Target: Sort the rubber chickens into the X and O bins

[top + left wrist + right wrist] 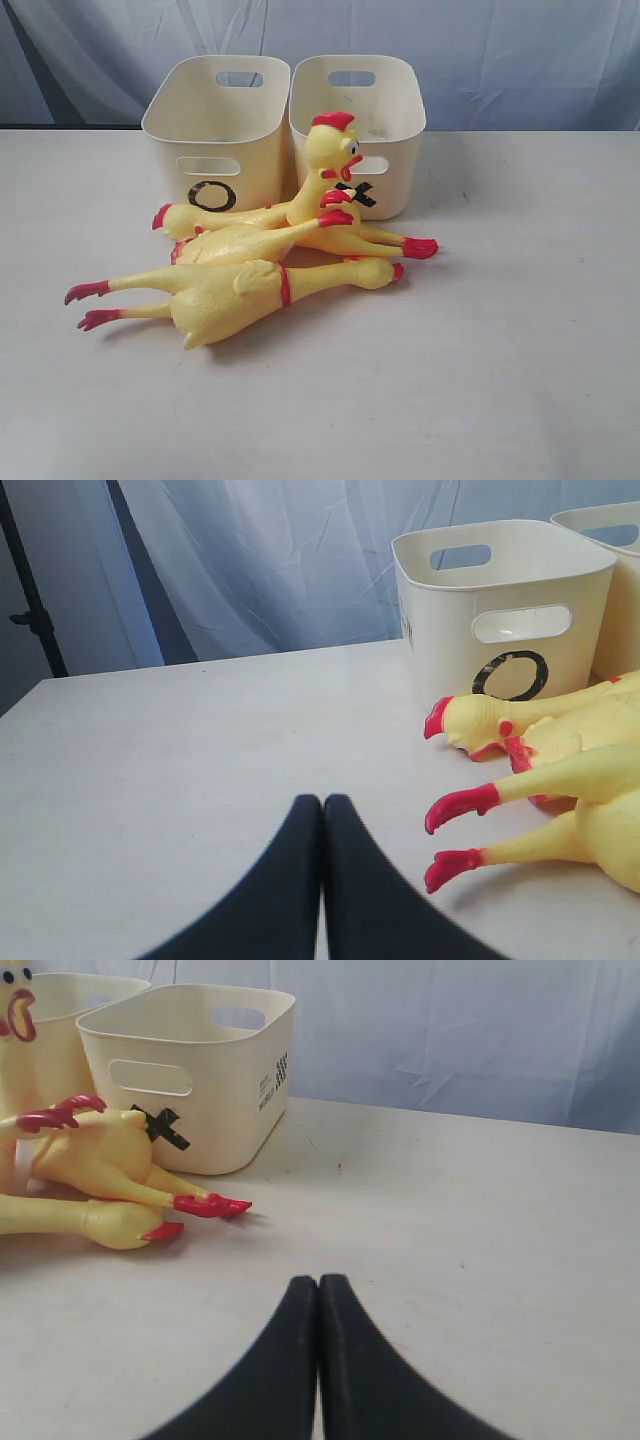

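Clenched tight, the left gripper (322,798) shows two black fingers pressed flat together with nothing between them; it hovers over the bare pale tabletop (180,780), near the red feet of the closest chicken but apart from them; the right gripper (318,1278) is likewise squeezed closed on nothing, its black fingers meeting above the table, well apart from the pile.

Three long yellow rubber chickens with red combs, beaks and feet lie heaped on the table in front of the bins, none of them inside; the front chicken (225,298) lies flat with its red feet toward the left side of the exterior view, a red band round its neck and its head toward the right; the middle chicken (245,240) lies across the heap with its head upright in front of the gap between the tubs, and its red feet raised at the right; the rear chicken (332,150) has its head at the left, just before the O bin, its legs running out to the right along the table.

A cream plastic tub with rounded corners, slot handles and a black O, the O bin (180,120), stands at the left; its matching twin marked with a black X, the X bin (400,150), stands just beside it at the right, the X partly hidden by the chickens; a pale blue-grey cloth backdrop (500,60) hangs behind.
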Controlling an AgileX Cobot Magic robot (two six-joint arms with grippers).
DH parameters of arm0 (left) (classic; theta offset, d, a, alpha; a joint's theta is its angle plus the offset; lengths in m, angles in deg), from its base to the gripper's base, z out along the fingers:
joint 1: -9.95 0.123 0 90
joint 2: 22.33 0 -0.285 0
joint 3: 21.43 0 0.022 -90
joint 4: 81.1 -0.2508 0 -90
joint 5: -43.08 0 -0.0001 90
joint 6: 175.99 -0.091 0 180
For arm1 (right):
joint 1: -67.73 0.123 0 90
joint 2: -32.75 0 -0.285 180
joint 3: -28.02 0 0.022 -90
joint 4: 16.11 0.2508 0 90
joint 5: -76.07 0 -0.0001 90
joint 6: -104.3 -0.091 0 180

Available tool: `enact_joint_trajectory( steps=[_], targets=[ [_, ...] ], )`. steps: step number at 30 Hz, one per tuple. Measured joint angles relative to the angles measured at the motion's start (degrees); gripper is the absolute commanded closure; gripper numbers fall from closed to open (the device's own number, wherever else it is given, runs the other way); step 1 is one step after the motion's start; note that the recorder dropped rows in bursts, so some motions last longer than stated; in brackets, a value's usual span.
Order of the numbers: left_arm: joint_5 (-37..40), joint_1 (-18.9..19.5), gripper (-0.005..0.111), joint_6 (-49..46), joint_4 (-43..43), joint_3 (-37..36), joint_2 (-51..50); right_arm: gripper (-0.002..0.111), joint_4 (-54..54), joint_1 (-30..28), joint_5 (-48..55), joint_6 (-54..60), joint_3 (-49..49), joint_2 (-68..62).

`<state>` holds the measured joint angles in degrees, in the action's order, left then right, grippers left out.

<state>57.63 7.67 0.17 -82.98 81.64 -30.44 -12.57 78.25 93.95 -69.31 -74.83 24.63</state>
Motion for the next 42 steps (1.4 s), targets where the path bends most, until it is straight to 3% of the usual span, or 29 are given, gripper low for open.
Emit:
enact_joint_trajectory(
  steps=[18, 27, 42],
  targets=[
    [0.0, 0.0, 0.107, 0.0, 0.0, 0.0, 0.0, 0.109, 1.4, 0.0, -0.1, 0.0, 0.0, 0.0],
    [0.0, 0.0, 0.107, 0.0, 0.0, 0.0, 0.0, 0.109, 12.4, 0.0, -10.2, 0.0, 0.0, 0.0],
    [0.0, 0.0, 0.107, 0.0, 0.0, 0.0, 0.0, 0.109, 14.7, 0.0, -15.0, 0.0, 0.0, 0.0]
  ],
)
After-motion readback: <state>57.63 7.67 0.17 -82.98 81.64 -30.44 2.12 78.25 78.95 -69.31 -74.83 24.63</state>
